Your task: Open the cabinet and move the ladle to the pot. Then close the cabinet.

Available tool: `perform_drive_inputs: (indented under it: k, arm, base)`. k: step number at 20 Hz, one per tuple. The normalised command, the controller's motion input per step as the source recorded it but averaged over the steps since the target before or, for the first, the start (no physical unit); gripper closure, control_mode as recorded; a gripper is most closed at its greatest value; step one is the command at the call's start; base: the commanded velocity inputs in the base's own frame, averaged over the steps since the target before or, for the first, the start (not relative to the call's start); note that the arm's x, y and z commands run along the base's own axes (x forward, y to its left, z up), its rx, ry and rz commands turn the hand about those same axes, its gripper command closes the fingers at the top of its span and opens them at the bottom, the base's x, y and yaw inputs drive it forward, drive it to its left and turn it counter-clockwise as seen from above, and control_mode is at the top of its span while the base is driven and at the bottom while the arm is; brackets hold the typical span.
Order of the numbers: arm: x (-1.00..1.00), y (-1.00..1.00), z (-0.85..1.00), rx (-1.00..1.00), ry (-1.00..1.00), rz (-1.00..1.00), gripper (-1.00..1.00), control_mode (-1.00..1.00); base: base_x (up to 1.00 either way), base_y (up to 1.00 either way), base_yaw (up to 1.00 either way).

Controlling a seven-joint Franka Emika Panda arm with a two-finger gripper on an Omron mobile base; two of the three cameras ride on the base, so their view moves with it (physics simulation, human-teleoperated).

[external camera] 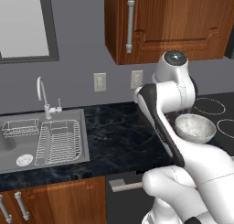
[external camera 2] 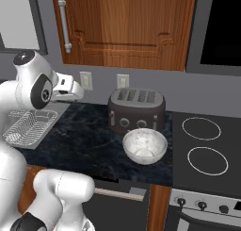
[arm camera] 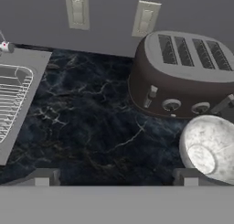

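Cabinet door is shut, up on the wall above the worktop, its long vertical bar handle at the door's left edge. Ladle and pot can't be located from here; my guess is the ladle sits behind that door.

Claw: jaws spread wide, nothing between them, hanging over bare dark worktop and looking down, well below the handle.

Risks as I judge them:
- The handle sits high and the arm is folded low. A long upward reach could leave the wrist badly angled, so the fingers clip the bar rather than straddle it.
- Door swings out toward the arm; pulling without following the arc could slip the grip or jam the elbow against the door.
- No pot located yet, so the drop target is unknown and the wide white speckled bowl could be mistaken for it.

Around: four-slot toaster against the wall directly under the cabinet, bowl just in front of it. Both sit under the door's swing zone. Sink with dish rack to the left, stove burners to the right, two wall outlets behind.
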Motion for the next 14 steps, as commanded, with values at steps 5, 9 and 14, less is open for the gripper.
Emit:
perform_drive_inputs:
  k: [5, 9, 14]
  arm:
    - [-0.11, 0.00, 0.30, 0.00, -0.05, 0.00, -1.00, -1.00]
    - [-0.04, 0.00, 0.48, 0.00, -0.02, 0.00, -1.00, -1.00]
    - [-0.04, 0.06, 0.51, 0.00, -0.02, 0.03, -1.00, -1.00]
  base:
    - [0.00, 0.00, 0.00]
    - [0.00, 0.00, 0.00]
    - [0.00, 0.00, 0.00]
